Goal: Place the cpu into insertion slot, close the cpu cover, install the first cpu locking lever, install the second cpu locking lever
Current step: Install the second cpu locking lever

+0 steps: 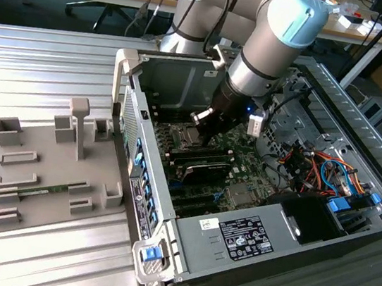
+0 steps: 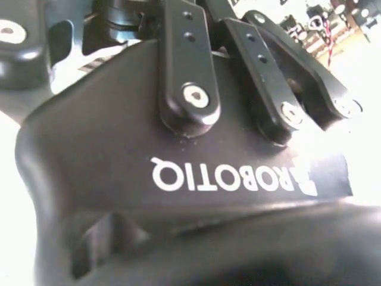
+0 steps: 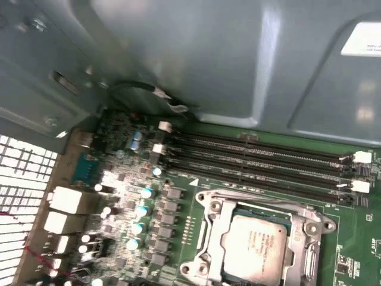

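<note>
My gripper (image 1: 203, 134) is down inside the open computer case (image 1: 235, 234), low over the green motherboard (image 1: 244, 172), and I cannot tell how its fingers stand or whether they hold anything — the black tool body hides the tips in the exterior view. In the second wrist view I get the gripper body (image 2: 178, 179) and its black linkage bars (image 2: 184, 59) up close, not the tips.

The first wrist view gives me what the others do not: the cpu (image 3: 257, 245) lies flat in the insertion slot (image 3: 238, 210), silver-grey top up, with the cpu cover (image 3: 212, 237) framing it so the chip shows through its square hole. Just beside the socket run the long black memory slots (image 3: 256, 158), with white latches at their ends, and past them rises the grey case wall (image 3: 178, 53). Rows of small capacitors (image 3: 140, 211) stand near the socket.

In the exterior view a grey fixture tray (image 1: 44, 172) sits on the ribbed metal table (image 1: 45, 66) toward the exterior view's left, apart from the case.
</note>
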{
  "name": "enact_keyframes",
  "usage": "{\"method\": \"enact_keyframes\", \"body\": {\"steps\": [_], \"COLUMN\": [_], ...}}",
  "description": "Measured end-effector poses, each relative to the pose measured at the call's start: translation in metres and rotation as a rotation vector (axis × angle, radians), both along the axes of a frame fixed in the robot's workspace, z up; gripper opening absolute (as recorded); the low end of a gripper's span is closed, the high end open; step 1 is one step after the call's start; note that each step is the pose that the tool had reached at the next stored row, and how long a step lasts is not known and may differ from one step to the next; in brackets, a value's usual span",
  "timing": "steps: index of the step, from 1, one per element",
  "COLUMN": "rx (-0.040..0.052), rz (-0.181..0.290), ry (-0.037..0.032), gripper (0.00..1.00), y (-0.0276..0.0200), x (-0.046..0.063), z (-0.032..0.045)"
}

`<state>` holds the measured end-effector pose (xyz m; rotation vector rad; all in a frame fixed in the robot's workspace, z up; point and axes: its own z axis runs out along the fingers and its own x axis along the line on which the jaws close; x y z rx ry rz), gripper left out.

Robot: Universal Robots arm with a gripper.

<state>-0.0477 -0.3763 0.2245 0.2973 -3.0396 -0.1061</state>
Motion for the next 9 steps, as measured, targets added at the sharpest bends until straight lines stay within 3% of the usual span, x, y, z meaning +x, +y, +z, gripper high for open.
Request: {"method": "enact_keyframes", "body": {"steps": [2, 9], "rx": [0.0001, 0.0012], "rz": [0.0, 0.0], "ry": [0.0, 0.0], "gripper": [0.11, 0.11], "y": [0.0, 0.0], "x": [0.0, 0.0], "z": [0.0055, 0.0062]}}
